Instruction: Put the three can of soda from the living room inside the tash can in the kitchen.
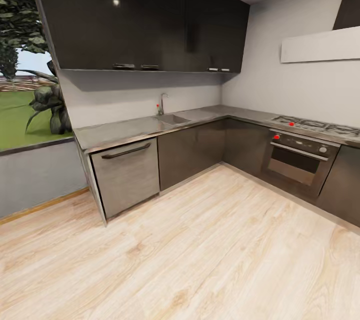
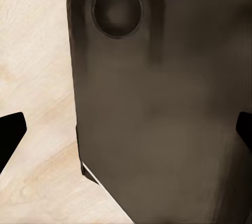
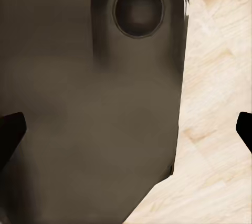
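Soda cans: none to be seen at this moment, nor the trash can. Cannot tell from these views where either one is.

Head view faces the kitchen (image 1: pixel 200 125). Landmark: sink (image 1: pixel 172 119), set in the grey L-shaped surface (image 1: pixel 120 131), tap (image 1: pixel 161 104) just behind it. Dark glossy wall cabinets (image 1: pixel 145 15) above the sink. Steel-fronted dishwasher (image 1: pixel 127 175) below the surface, on the window side of the sink. Oven (image 1: pixel 297 160) with red knobs well apart from the sink, round the corner of the L, hob (image 1: pixel 315 125) on top of it. Window (image 1: pixel 25 70) with greenery past the dishwasher end. Light wood floor (image 1: pixel 200 250) in front of the units.

Left hand (image 2: pixel 126 135): dark fingertips at opposite edges of the wrist picture, so spread wide, nothing between them. Beyond it a dark part of the robot's own body (image 2: pixel 157 108) and floor.
Right hand (image 3: pixel 126 129): same, fingertips wide apart, nothing held; robot body and floor beyond.

Judgement: both hands carry nothing, so no can is ready to drop here; the cans must first be fetched from the living room.

Risks from here:
- Bin not located in this view; may stand outside the frame, so a later delivery could lose time searching.
- Base turning near the units could clip the dishwasher corner or the oven front.
- Arms tucked close to the body; swinging out blind may strike the surface edge.
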Robot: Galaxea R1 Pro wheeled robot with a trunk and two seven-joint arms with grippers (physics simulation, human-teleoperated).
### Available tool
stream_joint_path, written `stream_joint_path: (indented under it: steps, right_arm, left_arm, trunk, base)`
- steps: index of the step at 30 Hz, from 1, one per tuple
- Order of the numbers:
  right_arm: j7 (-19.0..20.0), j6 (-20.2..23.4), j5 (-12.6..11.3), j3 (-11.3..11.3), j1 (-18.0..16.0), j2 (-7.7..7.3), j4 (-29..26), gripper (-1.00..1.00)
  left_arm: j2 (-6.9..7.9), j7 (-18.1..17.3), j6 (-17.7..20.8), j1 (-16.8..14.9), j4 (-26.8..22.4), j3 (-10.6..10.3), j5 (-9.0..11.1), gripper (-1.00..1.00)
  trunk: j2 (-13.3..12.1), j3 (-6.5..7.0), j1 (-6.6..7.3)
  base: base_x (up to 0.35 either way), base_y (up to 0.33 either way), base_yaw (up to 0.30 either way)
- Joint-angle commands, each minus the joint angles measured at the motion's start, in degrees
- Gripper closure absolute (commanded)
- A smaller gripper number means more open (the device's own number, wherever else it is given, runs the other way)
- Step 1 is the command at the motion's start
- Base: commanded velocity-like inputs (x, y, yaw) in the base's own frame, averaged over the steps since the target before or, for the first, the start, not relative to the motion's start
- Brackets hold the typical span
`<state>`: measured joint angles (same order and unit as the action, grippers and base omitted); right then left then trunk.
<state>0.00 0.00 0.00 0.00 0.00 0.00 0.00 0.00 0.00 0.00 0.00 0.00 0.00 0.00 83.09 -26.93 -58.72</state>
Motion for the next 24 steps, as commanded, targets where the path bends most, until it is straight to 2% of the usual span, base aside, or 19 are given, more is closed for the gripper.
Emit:
stream_joint_path:
  steps: [1, 3, 21, 24]
  right_arm:
    - [0.0, 0.0, 0.0, 0.0, 0.0, 0.0, 0.0, -1.0]
    - [0.2, -0.1, -0.1, 0.2, 0.1, 0.56, -0.1, -1.0]
    - [0.2, -0.1, -0.1, 0.3, 0.1, 0.55, -0.1, -1.0]
    - [0.3, -0.8, 0.2, 0.4, 0.1, -0.4, -0.3, -1.0]
  left_arm:
    - [0.0, 0.0, 0.0, 0.0, 0.0, 0.0, 0.0, -1.0]
    - [-0.19, -0.3, 0.1, 0.0, 0.0, -0.1, -0.1, -1.0]
    - [-0.18, -0.3, 0.1, 0.0, 0.1, -0.2, -0.1, -1.0]
    - [0.59, -0.3, 0.0, -0.4, -0.3, 0.0, 0.1, -1.0]
  trunk:
    - [0.0, 0.0, 0.0]
    - [0.0, 0.0, 0.0]
    - [0.0, 0.0, 0.0]
    - [0.0, 0.0, 0.0]
  base:
    - [0.0, 0.0, 0.0]
    - [0.0, 0.0, 0.0]
    - [0.0, 0.0, 0.0]
    - [0.0, 0.0, 0.0]
